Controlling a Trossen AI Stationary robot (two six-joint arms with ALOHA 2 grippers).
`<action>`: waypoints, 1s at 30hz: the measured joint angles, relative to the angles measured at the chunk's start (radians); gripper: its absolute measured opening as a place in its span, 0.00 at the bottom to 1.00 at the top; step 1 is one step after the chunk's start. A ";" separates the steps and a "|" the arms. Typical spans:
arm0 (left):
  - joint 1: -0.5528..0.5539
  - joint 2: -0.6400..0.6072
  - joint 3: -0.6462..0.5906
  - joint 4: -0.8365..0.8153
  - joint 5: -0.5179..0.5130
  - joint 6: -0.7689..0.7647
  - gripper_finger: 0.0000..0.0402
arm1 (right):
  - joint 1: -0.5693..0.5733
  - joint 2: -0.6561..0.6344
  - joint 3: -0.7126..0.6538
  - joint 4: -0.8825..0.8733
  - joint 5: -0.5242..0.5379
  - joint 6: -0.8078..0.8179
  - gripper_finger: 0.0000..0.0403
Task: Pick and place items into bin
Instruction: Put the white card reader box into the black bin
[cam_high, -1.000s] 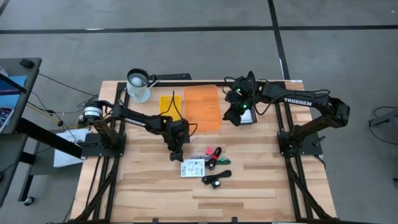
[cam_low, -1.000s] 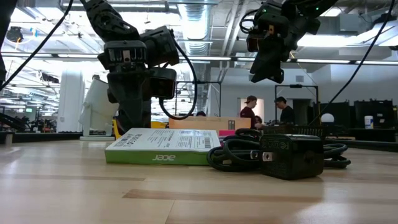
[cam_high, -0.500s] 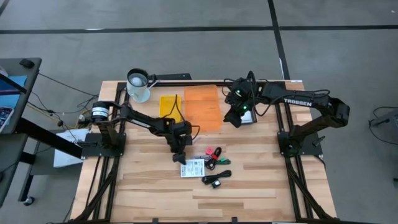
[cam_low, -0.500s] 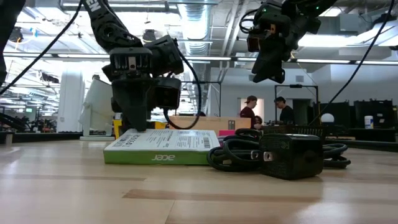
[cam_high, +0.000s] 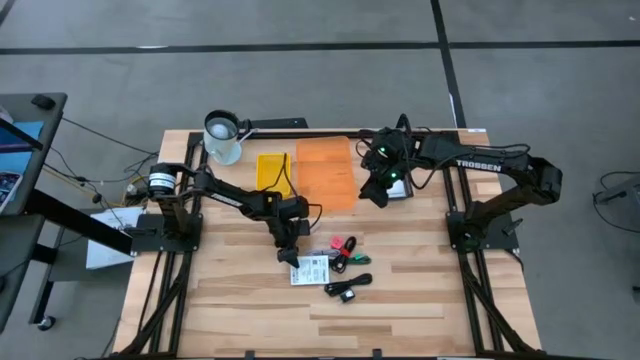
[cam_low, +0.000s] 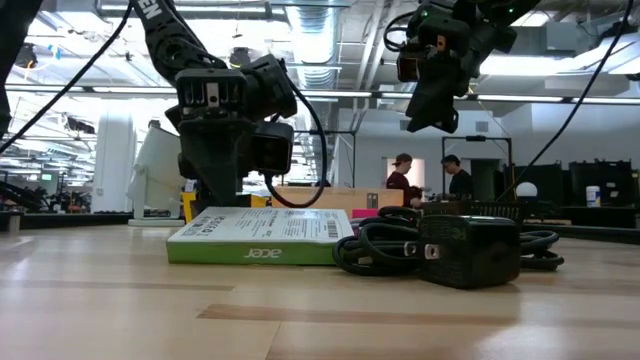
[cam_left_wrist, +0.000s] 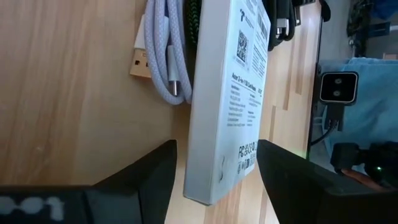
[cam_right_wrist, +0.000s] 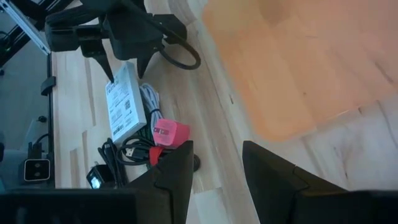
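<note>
A white box with printed labels (cam_high: 311, 270) lies flat on the wooden table, with a coiled white cable (cam_left_wrist: 165, 56) along one side. My left gripper (cam_left_wrist: 217, 152) is open and low over the box's left end (cam_left_wrist: 214, 186). One finger stands on either side of that end, and I see no touch. A red-pink piece (cam_right_wrist: 169, 132), green clips and black cables (cam_high: 348, 262) lie just right of the box, and a black adapter (cam_low: 468, 250) nearer the front. My right gripper (cam_high: 375, 190) hangs open and holds nothing, high beside the orange bin (cam_high: 326, 172).
A yellow tray (cam_high: 272, 168) stands left of the orange bin, and a clear jug (cam_high: 222, 135) sits at the far left corner. Bare wood stretches along the table's near edge (cam_high: 320, 330). People stand in the room far behind the table (cam_low: 403, 172).
My left gripper has sunk and moved a little toward the table's near right, closing in on the left end of the white box and tipping slightly. The box and the other items have stayed where they were.
</note>
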 joint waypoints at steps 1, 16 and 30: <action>-0.001 0.000 0.000 0.000 0.000 0.000 0.53 | 0.000 0.000 0.000 0.000 0.000 0.000 0.33; -0.006 -0.001 0.000 0.010 -0.003 0.000 0.49 | 0.000 0.000 0.000 0.000 0.000 -0.001 0.33; -0.006 -0.002 0.000 0.016 0.000 0.000 0.23 | 0.000 0.000 0.000 0.000 0.000 -0.001 0.33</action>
